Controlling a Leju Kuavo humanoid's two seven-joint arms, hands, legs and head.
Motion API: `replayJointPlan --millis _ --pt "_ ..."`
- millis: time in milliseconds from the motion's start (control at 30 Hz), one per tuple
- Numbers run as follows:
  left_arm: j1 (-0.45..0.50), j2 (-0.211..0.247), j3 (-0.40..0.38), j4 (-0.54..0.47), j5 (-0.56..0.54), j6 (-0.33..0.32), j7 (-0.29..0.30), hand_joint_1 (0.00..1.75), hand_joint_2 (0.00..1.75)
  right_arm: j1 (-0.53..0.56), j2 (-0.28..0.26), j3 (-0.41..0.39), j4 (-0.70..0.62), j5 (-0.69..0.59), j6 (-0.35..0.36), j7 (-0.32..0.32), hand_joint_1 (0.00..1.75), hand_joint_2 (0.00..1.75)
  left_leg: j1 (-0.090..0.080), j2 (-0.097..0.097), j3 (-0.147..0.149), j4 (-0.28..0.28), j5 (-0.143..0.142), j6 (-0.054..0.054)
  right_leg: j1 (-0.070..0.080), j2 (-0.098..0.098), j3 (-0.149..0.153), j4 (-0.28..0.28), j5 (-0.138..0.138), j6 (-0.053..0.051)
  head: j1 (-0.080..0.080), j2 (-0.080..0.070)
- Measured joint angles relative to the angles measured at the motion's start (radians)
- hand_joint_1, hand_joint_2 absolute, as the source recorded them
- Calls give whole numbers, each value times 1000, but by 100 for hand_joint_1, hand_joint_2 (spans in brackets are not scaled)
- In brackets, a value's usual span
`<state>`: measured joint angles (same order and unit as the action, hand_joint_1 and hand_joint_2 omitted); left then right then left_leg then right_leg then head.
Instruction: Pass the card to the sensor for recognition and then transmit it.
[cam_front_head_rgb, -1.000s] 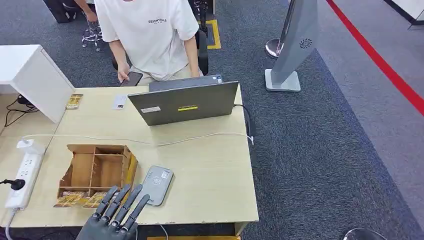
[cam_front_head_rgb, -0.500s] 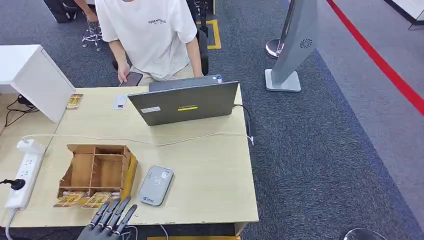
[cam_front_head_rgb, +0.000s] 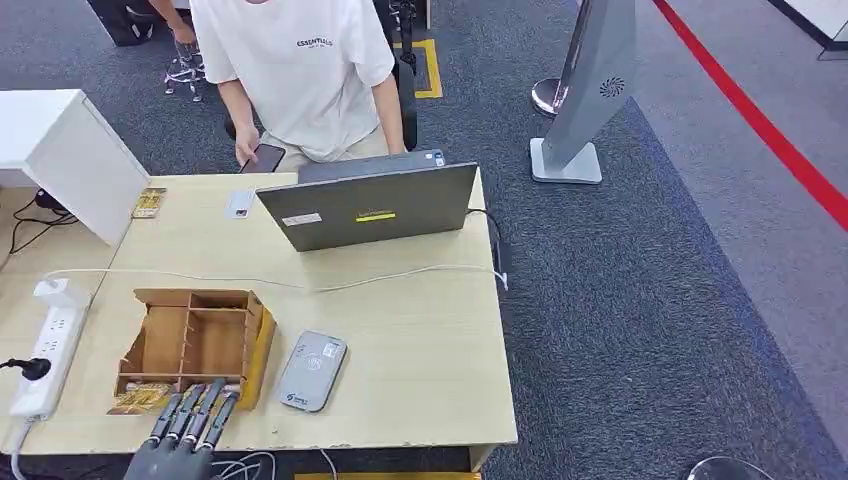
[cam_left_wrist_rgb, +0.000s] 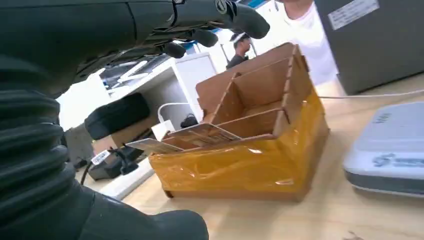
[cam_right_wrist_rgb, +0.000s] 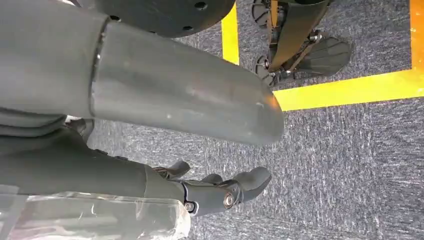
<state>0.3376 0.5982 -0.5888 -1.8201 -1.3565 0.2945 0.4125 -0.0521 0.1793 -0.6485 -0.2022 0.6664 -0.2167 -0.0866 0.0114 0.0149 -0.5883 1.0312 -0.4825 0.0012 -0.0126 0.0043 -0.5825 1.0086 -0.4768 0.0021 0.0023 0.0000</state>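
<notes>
Taking the wooden organiser box (cam_front_head_rgb: 195, 343) as the landmark, the cards (cam_front_head_rgb: 141, 397) slant out of its front compartments, at the edge nearest the robot, their long axis running roughly side to side along the box front. The left hand (cam_front_head_rgb: 185, 435) hovers at the worktop (cam_front_head_rgb: 420, 340) edge just in front of that same corner, its fingers (cam_front_head_rgb: 205, 405) stretched forward, slightly apart and holding nothing; their tips reach over the front row, just right of the exposed card. One card thus lies beneath the fingers and the other to their left. The grey sensor (cam_front_head_rgb: 312, 370) sits just right of the box. The right hand (cam_right_wrist_rgb: 215, 192) hangs over the carpet with fingers loosely curled and empty, so the left hand is judged much the nearer.
</notes>
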Motion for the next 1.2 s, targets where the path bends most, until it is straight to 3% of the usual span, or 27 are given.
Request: replayJointPlan --millis 233,500,800,1200 --pt "36 -106 217 57 -20 32 -126 0 175 0 0 -1 0 31 1 2 0 0 0 0 0 0 0 0 0 0 0 0 0 0 0 0" --pt "50 -200 362 110 -35 29 -197 0 175 0 0 -3 0 49 5 2 0 0 0 -1 0 0 0 0 0 0 0 0 0 0 0 0" --pt "42 -282 450 169 -62 51 -270 0 175 -1 0 -6 0 64 15 -1 0 0 0 -1 0 0 0 0 0 -1 0 0 0 0 0 0" --pt "-2 -360 485 224 -87 83 -334 0 175 -2 1 -6 0 92 19 -2 0 0 0 -1 0 0 0 0 0 -1 1 0 0 0 0 0"
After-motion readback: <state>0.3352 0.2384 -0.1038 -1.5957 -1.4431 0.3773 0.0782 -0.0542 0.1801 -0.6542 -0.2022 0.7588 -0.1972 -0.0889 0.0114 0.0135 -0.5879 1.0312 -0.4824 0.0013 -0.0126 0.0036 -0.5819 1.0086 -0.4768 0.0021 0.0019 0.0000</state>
